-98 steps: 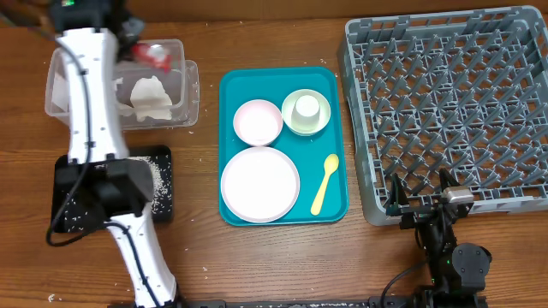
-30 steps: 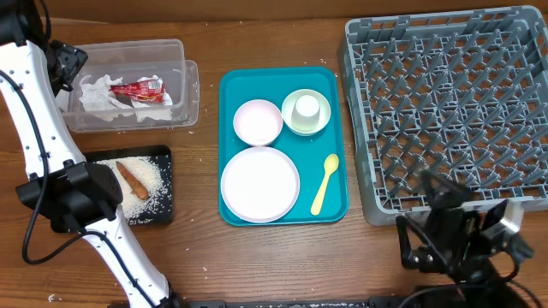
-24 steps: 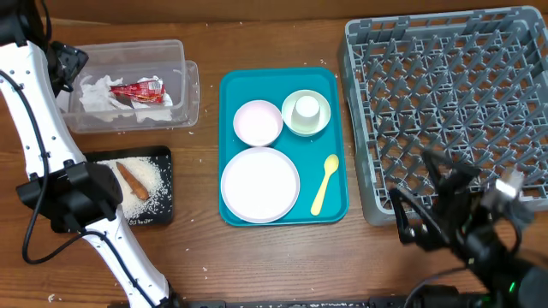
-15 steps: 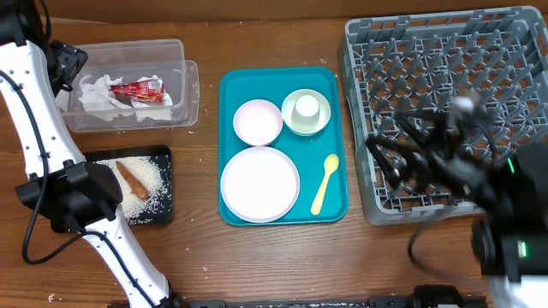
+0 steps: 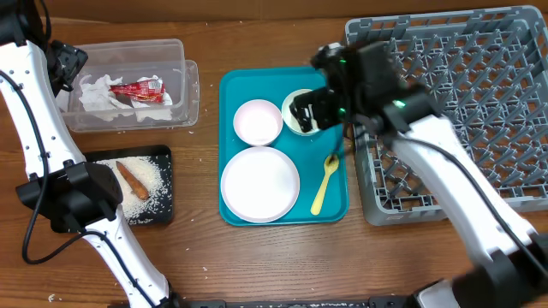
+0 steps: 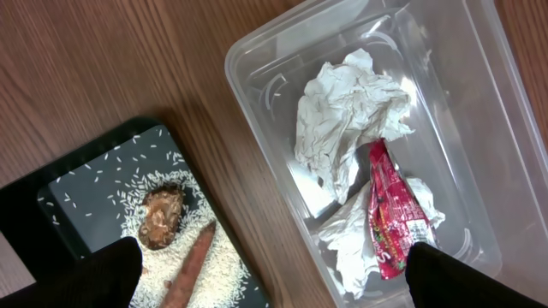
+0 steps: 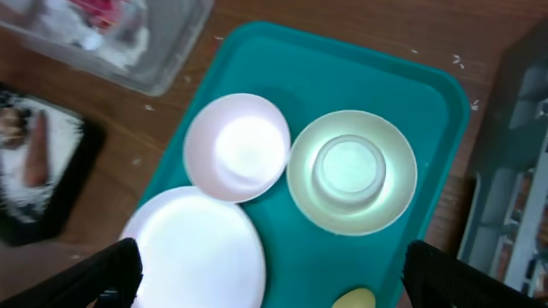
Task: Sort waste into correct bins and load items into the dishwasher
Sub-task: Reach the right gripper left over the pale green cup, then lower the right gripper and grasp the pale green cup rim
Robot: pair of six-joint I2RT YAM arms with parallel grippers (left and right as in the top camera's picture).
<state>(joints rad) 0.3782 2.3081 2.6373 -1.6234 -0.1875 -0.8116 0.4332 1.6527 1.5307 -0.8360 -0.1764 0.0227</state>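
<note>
The clear tub [image 5: 128, 85] holds crumpled napkins [image 6: 347, 120] and a red wrapper [image 6: 390, 214]. On the black tray [image 5: 77, 162] lie rice [image 6: 223, 265], a brown lump [image 6: 161, 218] and a carrot [image 6: 190, 265]. My left gripper [image 6: 274, 282] hangs open and empty high over the gap between these two bins. Over the teal tray [image 5: 282, 85], my right gripper [image 7: 274, 278] is open and empty above the plate [image 7: 197, 248], pink bowl [image 7: 238, 145] and a bowl [image 7: 390, 184] with a cup [image 7: 347, 167] in it. A yellow spoon [image 5: 324, 184] lies beside the plate.
The grey dish rack [image 5: 462, 111] fills the right side, with its pegs bare. My right arm crosses it at a slant. My left arm [image 5: 34, 120] runs along the left edge of the table. A few rice grains are scattered on the wood by the black tray.
My right arm has swung up from the rack's near edge to above the teal tray. My left arm has pulled back from over the tub and now holds still.
</note>
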